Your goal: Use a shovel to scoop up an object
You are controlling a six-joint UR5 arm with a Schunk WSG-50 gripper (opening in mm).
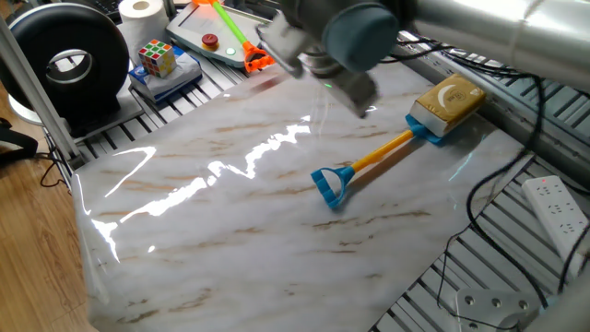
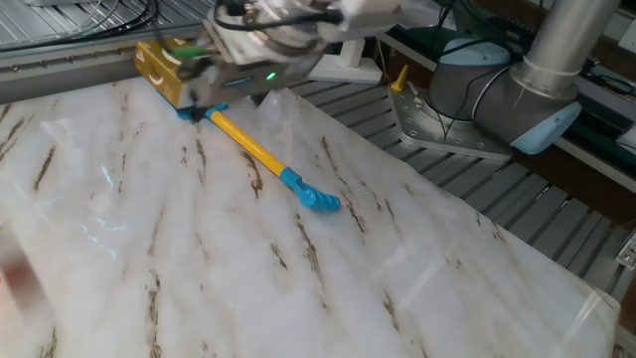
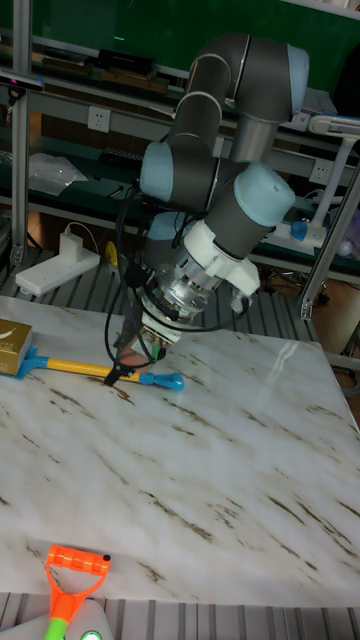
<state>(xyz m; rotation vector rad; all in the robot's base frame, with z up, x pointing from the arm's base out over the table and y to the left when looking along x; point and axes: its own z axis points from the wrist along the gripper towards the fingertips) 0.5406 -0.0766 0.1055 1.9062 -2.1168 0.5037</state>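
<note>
The shovel (image 1: 373,161) lies flat on the marble table (image 1: 230,240), its blue loop end (image 1: 330,187) toward the middle. Its light-blue blade is tucked under the object (image 1: 449,101), a tan-yellow block at the table's far edge. In the other fixed view the shovel (image 2: 253,149) runs from the object (image 2: 164,65) down to the right. My gripper (image 1: 324,88) is motion-blurred above the table, left of the shaft. It looks open and holds nothing. In the tall fixed view the gripper (image 3: 120,372) hangs just over the shovel (image 3: 75,367), beside the object (image 3: 12,358).
A puzzle cube (image 1: 157,57), a paper roll (image 1: 143,11), a black round device (image 1: 64,60) and a green-and-orange stick tool (image 1: 235,32) sit beyond the table's far left. A power strip (image 1: 553,198) lies right. The arm's base (image 2: 497,89) stands at the table's near right.
</note>
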